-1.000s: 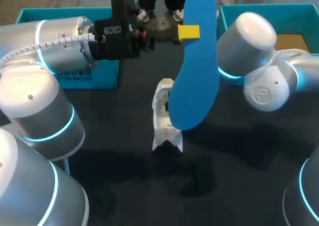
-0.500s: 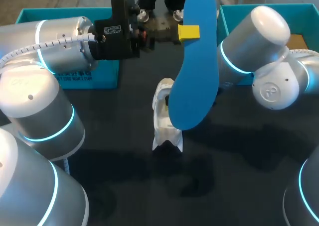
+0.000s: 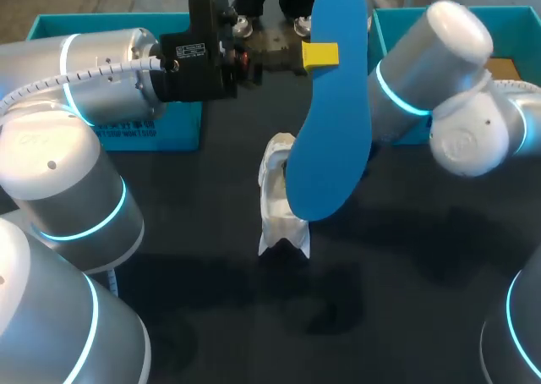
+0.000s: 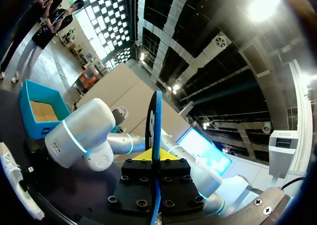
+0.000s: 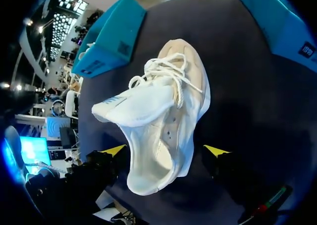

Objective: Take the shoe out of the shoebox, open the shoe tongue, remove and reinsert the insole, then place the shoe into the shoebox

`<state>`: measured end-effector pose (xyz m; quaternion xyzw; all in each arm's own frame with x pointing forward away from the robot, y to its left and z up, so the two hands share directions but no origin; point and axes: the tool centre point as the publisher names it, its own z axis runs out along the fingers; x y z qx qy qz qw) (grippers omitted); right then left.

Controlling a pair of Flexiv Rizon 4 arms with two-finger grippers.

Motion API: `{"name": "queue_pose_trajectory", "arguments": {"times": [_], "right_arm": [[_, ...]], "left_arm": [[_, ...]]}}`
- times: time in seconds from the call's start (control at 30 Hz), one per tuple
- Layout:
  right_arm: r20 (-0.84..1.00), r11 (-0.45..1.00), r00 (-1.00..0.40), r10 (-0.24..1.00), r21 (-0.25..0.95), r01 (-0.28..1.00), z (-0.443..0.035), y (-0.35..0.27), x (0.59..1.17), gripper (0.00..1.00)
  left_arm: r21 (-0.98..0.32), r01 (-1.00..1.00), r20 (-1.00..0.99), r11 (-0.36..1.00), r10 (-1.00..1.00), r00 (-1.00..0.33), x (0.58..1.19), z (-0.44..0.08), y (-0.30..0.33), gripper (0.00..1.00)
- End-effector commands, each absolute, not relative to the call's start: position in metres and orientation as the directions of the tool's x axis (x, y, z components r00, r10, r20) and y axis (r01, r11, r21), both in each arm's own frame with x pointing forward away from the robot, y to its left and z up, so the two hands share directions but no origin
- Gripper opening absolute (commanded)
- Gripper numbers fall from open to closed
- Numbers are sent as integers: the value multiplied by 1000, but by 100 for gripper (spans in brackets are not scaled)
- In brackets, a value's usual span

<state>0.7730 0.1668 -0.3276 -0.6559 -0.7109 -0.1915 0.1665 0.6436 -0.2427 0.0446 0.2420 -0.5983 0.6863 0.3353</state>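
On table [image 3: 211,316], one shoe [image 3: 275,206], one insole [image 3: 330,130] aloft

Dim dark table [image 3: 186,257], soft shadows, bright overhead glare

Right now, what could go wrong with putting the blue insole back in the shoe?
The left gripper pinches the insole near one end only, so the long free part could bend or slip when it is pushed in. The shoe sits loose on the table, and the right gripper is open above it, so the shoe might slide or tip.
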Motion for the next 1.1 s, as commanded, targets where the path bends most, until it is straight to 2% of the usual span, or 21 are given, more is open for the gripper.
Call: {"name": "queue_pose_trajectory", "arguments": {"times": [0.03,0.2,0.43,0.5,0.77,1.1], "right_arm": [[498,109,-85,863,-18,994,-313,158,787,100],[546,94,-63,835,-30,995,-295,149,793,100],[705,26,20,709,-54,998,-259,140,797,100],[739,-15,29,673,-25,1000,-247,138,799,100],[855,-89,-9,519,65,994,-218,125,805,100],[935,-111,-49,352,94,989,-194,107,815,100]], "left_arm": [[-659,-749,733,-63,169,-659,642,43,-243,0],[-659,-749,733,-63,169,-659,642,43,-243,0],[-659,-749,733,-63,169,-659,642,43,-243,0],[-659,-749,733,-63,169,-659,642,43,-243,0],[-659,-749,733,-63,169,-659,642,43,-243,0],[-659,-749,733,-63,169,-659,642,43,-243,0]]}}
